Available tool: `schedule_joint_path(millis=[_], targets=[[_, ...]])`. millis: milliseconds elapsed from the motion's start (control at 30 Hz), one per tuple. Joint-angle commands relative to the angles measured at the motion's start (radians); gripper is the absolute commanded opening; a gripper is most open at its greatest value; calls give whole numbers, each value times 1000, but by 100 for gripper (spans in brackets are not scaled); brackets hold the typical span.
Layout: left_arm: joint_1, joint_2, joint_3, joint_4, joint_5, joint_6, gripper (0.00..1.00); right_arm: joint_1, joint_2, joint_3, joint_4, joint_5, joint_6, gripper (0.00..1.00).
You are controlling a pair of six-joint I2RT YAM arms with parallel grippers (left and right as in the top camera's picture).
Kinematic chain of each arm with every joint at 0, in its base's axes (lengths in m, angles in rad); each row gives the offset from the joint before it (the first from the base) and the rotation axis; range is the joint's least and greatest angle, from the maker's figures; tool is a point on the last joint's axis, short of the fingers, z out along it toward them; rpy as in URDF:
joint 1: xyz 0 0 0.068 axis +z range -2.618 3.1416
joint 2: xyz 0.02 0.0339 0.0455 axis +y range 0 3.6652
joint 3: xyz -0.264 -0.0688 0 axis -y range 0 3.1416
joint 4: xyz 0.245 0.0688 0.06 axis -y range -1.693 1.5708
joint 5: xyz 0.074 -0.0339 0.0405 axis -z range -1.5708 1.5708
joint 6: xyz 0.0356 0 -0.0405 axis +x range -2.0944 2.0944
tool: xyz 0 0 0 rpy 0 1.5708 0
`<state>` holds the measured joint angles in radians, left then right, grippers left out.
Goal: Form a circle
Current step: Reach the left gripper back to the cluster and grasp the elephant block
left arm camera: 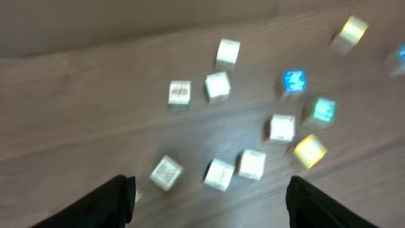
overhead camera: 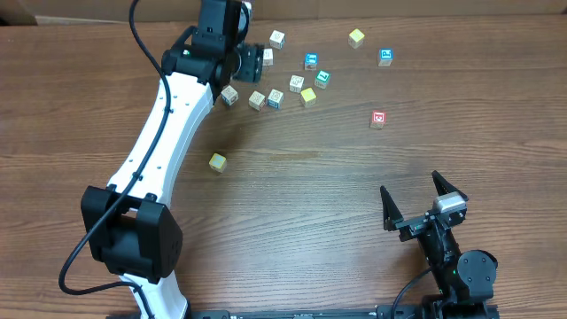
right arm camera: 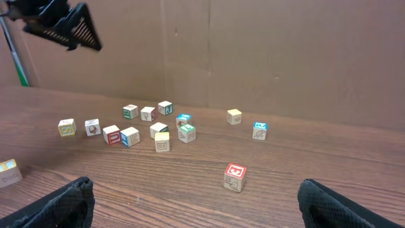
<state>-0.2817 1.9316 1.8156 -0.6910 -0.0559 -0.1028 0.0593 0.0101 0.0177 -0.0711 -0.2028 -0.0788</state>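
Left gripper (left arm camera: 211,183) jaws wide apart, nothing held, hovering over loose cubes (overhead camera: 257,100) at far side; circle (overhead camera: 308,96) just right of it, untouched; right gripper (overhead camera: 415,197) gaping, empty, near edge

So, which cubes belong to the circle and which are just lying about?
Job: ring of four tiny wooden cubes, one plain yellow, two with coloured faces, one pale.
Lying about: red-faced wooden cube; blue-faced wooden cube far right; yellow cube at far edge; yellowish cube beside left arm.
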Motion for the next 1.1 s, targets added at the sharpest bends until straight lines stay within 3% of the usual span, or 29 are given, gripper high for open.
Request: schedule_joint_path(millis=[0,33,100,267,533,833,1067], targets=[[-13,31,14,59,48,-106,68,-2,-7,-10,6,0,0,100],[-22,56,14,90,67,-103,60,-2,-7,-10,6,0,0,100],[-36,95,14,106,87,-103,58,-2,-7,-10,6,0,0,100],[-79,201,14,99,90,-92,62,-2,-7,-10,6,0,0,100],[-131,342,14,151,74,77,67,-2,-7,-10,6,0,0,100],[-130,361,14,285,47,44,68,-2,-7,-10,6,0,0,100],[-134,386,14,392,49,-13,61,-2,-7,-10,6,0,0,100]])
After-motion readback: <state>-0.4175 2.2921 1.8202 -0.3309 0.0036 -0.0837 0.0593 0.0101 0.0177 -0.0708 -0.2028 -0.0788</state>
